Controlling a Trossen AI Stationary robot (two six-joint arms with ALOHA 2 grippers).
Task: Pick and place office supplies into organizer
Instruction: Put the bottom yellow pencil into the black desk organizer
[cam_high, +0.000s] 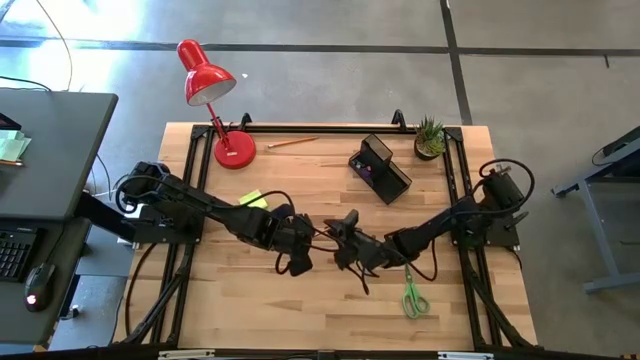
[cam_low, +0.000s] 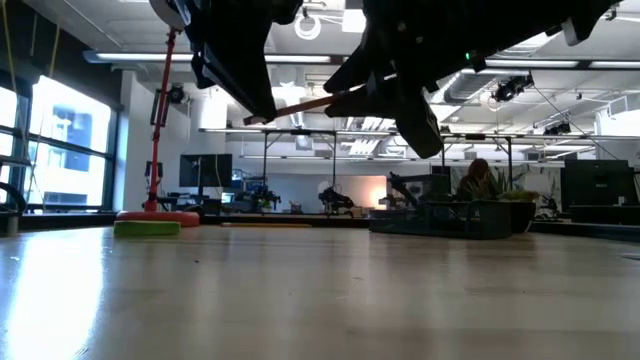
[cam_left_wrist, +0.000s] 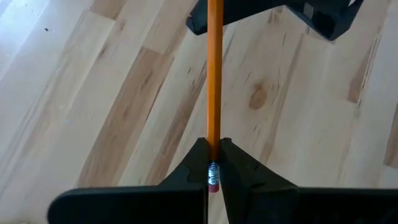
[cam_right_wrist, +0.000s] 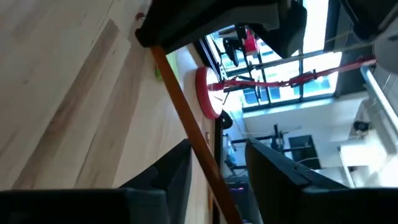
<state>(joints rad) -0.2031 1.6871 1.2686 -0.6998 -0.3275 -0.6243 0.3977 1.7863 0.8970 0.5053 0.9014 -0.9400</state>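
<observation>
My left gripper (cam_high: 303, 243) is shut on an orange pencil (cam_low: 305, 103) above the table's middle. My right gripper (cam_high: 347, 238) faces it, open. In the right wrist view its fingers (cam_right_wrist: 174, 168) stand on either side of the pencil's free part (cam_right_wrist: 186, 118). The black mesh organizer (cam_high: 380, 168) stands at the far right. A yellow-green sticky-note block (cam_high: 252, 199) lies beside my left arm. A second pencil (cam_high: 292, 143) lies by the far edge. Green-handled scissors (cam_high: 413, 295) lie near the front right. My left gripper pinches the pencil between its two fingertips just ahead of the eraser end (cam_left_wrist: 213, 155). The eraser (cam_left_wrist: 213, 183) pokes out just behind the fingers. The pencil sticks out crosswise to the fingers toward my right gripper, roughly level and lifted clear of the table. My right gripper is around the pencil's other part (cam_right_wrist: 199, 140); I cannot tell whether a finger touches it.
A red desk lamp (cam_high: 210, 85) stands at the far left with its base (cam_high: 234, 150) on the table. A small potted plant (cam_high: 430, 138) stands at the far right corner, beside the organizer. Bare wood lies along the front left.
</observation>
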